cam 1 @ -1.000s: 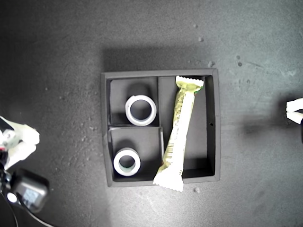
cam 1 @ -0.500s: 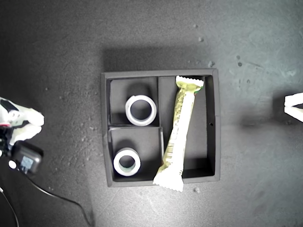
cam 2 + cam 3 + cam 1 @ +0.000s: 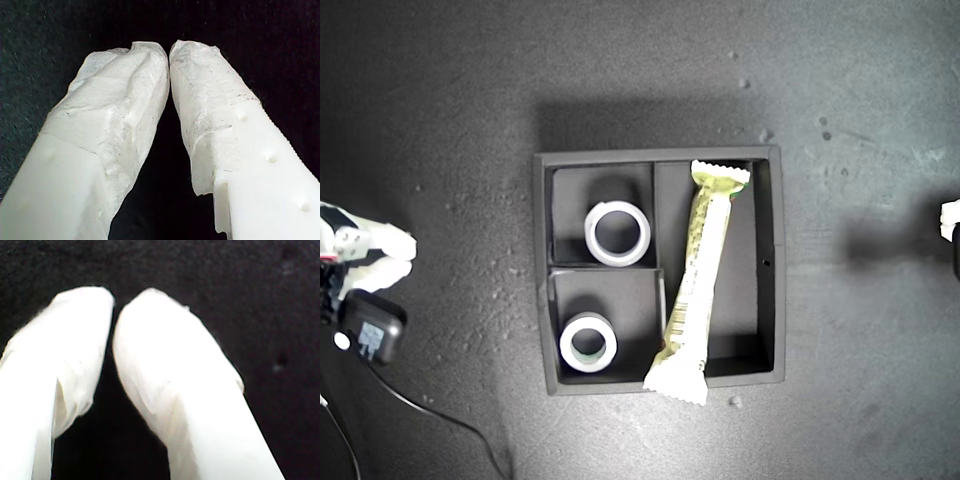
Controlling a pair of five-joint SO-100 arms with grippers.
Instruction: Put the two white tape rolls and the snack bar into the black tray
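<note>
sitting in the middle of the exterior view, the black tray (image 3: 768,270) rests on a dark speckled table (image 3: 440,120) with all three items already inside it. one white tape roll (image 3: 617,233) lies flat in the small compartment nearer the exterior view's top, and the other white tape roll (image 3: 588,343), the one with a greenish-grey inner core, lies flat in the small compartment below it. the snack bar (image 3: 698,280) lies slanted in the long compartment on the tray's side toward the exterior view's right, one crimped end near the tray's top wall and the other crimped end riding over the bottom wall and sticking out past it. my first gripper (image 3: 169,50) shows its two white padded fingers (image 3: 115,115) drawn together until the tips nearly meet, with nothing between them and only dark surface beyond. my second gripper (image 3: 114,302) looks the same, blurred white fingers (image 3: 170,370) pressed close at the tips and empty. an arm's white tip (image 3: 365,255) sits at the exterior view's left edge and another bit of white (image 3: 950,212) shows at its right edge, both well apart from the tray; which arm is which cannot be told.
</note>
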